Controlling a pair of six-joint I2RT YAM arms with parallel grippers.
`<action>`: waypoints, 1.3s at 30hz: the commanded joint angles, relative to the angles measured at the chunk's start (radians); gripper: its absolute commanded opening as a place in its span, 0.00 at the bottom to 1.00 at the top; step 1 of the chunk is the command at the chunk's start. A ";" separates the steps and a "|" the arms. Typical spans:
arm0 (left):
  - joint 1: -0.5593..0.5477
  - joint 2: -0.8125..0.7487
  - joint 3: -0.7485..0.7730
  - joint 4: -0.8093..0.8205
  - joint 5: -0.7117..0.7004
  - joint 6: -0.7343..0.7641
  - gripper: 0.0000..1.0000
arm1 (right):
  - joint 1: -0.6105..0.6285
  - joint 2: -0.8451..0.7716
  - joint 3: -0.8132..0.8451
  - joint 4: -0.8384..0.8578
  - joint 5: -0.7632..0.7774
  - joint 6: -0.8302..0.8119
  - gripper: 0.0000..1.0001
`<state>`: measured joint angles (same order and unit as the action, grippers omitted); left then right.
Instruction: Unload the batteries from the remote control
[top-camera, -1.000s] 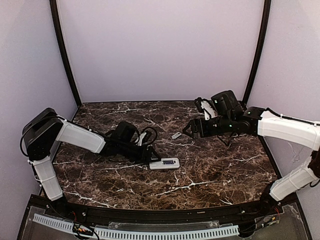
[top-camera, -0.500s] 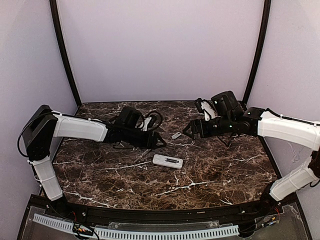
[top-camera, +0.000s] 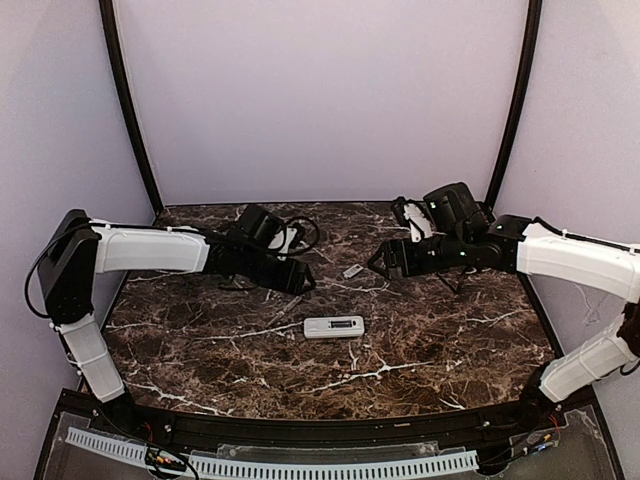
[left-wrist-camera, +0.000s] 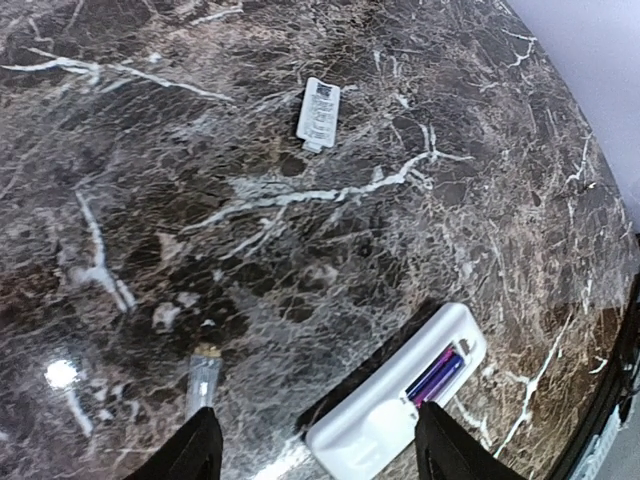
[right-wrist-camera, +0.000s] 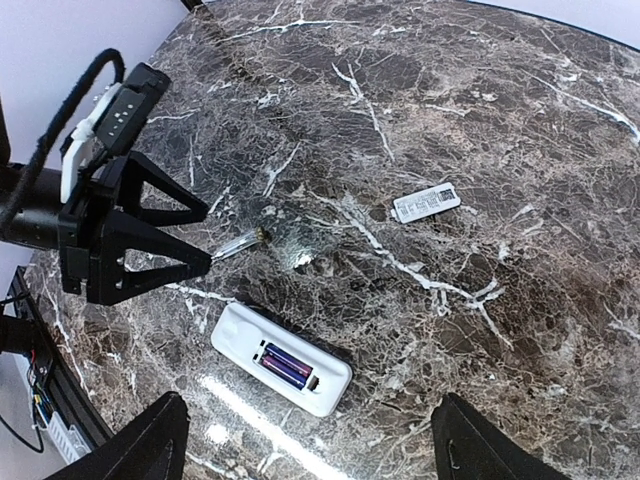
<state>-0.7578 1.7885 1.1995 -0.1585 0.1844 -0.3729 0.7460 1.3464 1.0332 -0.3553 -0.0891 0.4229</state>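
Currently the remote control (top-camera: 332, 326) lies flat on the dark marble worktop (top-camera: 450, 340), just below the middle of the overhead frame, back side up. Its recess is uncovered, and the two purple-cased batteries (right-wrist-camera: 285, 364) sit side by side inside it. The left end effector (top-camera: 304, 284) hovers up and to the left of the remote, apart from it, fingers spread wide and holding nothing. The right end effector (top-camera: 375, 262) hangs right of centre, also spread wide and empty. A small pale cover piece (top-camera: 352, 270) lies on the worktop just beside the right fingertips, between the two end effectors.
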 joint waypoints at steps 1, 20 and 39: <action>-0.006 -0.148 -0.033 -0.127 -0.152 0.139 0.67 | -0.003 -0.007 0.003 -0.006 0.026 -0.018 0.84; -0.006 -0.165 -0.117 -0.343 -0.124 0.216 0.60 | -0.005 0.063 0.090 -0.036 -0.007 -0.043 0.86; -0.012 0.027 0.008 -0.411 -0.135 0.235 0.42 | -0.005 0.073 0.082 -0.043 -0.021 -0.028 0.86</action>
<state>-0.7624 1.8015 1.1805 -0.5262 0.0624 -0.1524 0.7460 1.4036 1.0985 -0.3981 -0.1036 0.3832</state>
